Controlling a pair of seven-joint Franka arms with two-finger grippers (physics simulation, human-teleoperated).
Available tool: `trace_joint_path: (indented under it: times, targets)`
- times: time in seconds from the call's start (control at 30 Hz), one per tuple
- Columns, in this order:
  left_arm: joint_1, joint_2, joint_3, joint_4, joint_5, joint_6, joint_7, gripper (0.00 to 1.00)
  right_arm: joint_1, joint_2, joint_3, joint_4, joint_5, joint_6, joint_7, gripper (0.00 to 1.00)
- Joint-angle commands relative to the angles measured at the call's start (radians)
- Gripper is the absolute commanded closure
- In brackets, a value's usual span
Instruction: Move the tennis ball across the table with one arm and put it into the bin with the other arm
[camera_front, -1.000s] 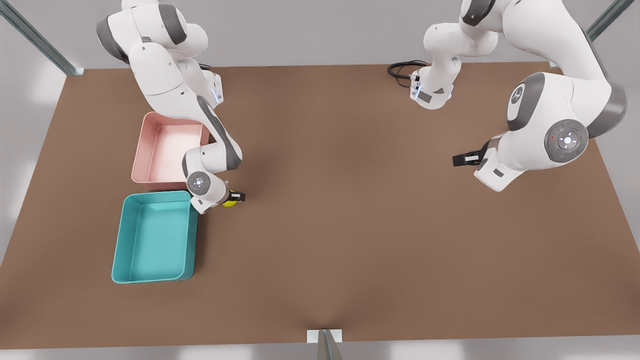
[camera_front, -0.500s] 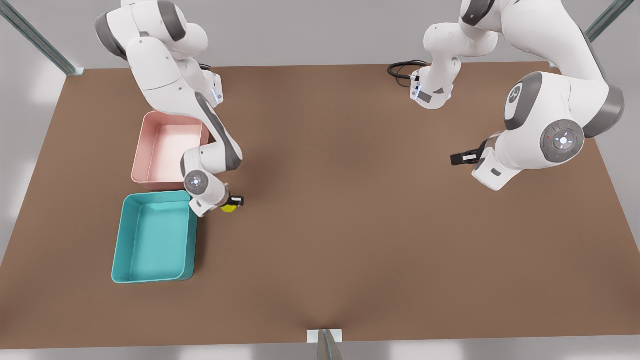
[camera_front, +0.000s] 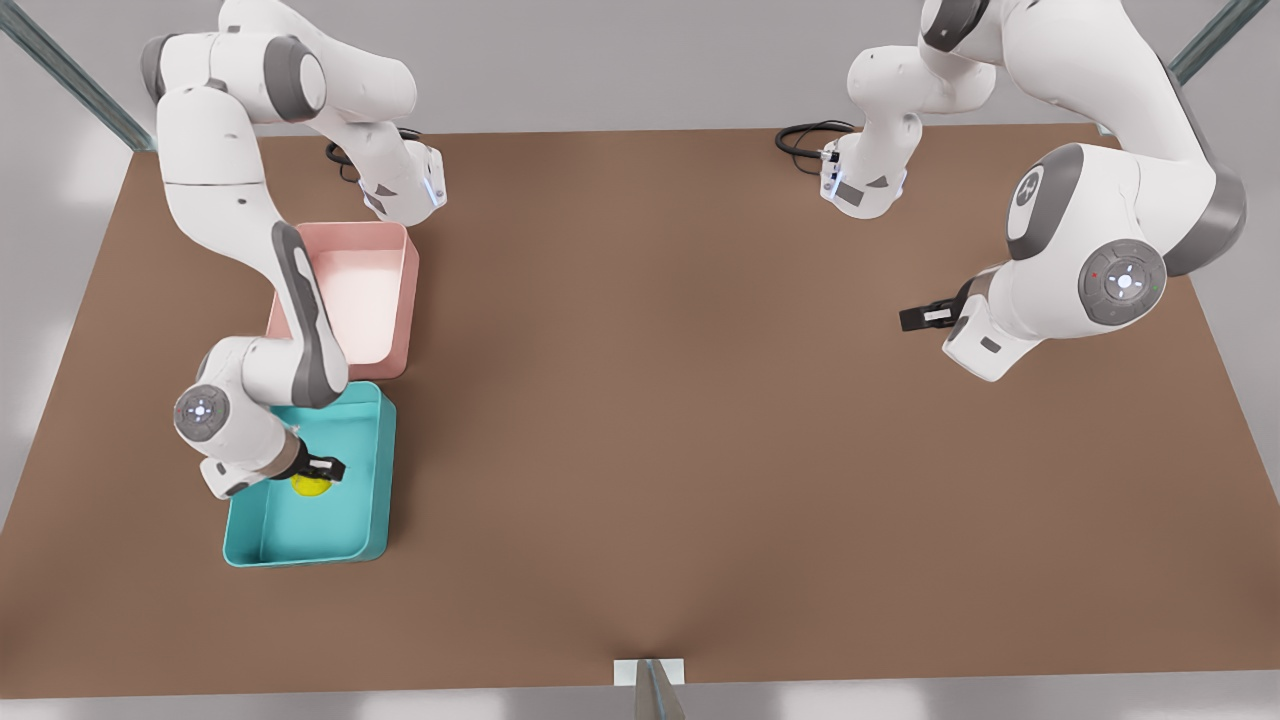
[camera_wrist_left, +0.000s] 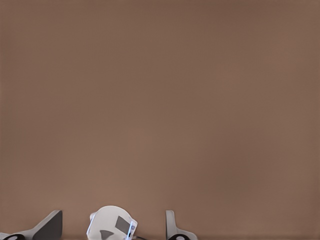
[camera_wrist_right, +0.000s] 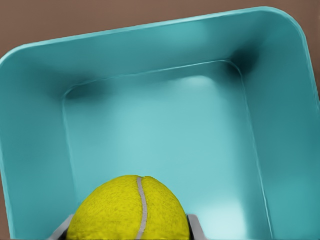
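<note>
**Ball held over the teal bin**

The right pincer (camera_front: 322, 472) hangs above the teal bin (camera_front: 382, 470) on the front view's left, clenched on the tennis ball (camera_front: 311, 485), which sits between its two fingers and over the bin's floor. In the right wrist view the tennis ball (camera_wrist_right: 129, 210) fills the near edge, a grey finger (camera_wrist_right: 196, 227) pressed to each side of it, with the bin's (camera_wrist_right: 287, 125) rounded walls and pale floor spread out beneath. Whether the ball touches the floor cannot be told. Just beyond the bin stands a pink tray (camera_front: 400, 290), the two nearly touching end to end.

On the front view's right the left pincer (camera_front: 915, 318) waits above the bare brown desk (camera_front: 650, 400), well apart from the bin; its fingertips (camera_wrist_left: 50, 226) stand spread in the left wrist view, released, with nothing between them. A black cable (camera_front: 805, 138) lies coiled by that arm's base
</note>
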Motion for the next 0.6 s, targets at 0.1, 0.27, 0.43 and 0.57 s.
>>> trace_joint_path:
  times: [0.1, 0.27, 0.43, 0.57]
  targets:
    - [-0.001, -0.002, -0.022, 0.0, -0.001, -0.003, -0.05, 0.0, 0.008, 0.005, 0.005, 0.033, 0.034, -0.097, -0.301, 0.0]
    - [0.005, -0.002, -0.016, 0.0, -0.026, -0.017, -0.047, 0.0, 0.205, 0.066, 0.001, 0.468, -0.033, -0.844, 0.095, 0.0]
    - [0.011, -0.002, -0.014, 0.0, -0.041, -0.011, -0.044, 0.0, 0.148, -0.305, 0.013, 0.389, -0.034, -0.898, 0.063, 0.0]
    - [0.014, -0.01, -0.016, 0.0, -0.056, -0.021, -0.042, 0.0, 0.074, -0.354, 0.074, 0.357, -0.031, -0.895, 0.04, 0.0]
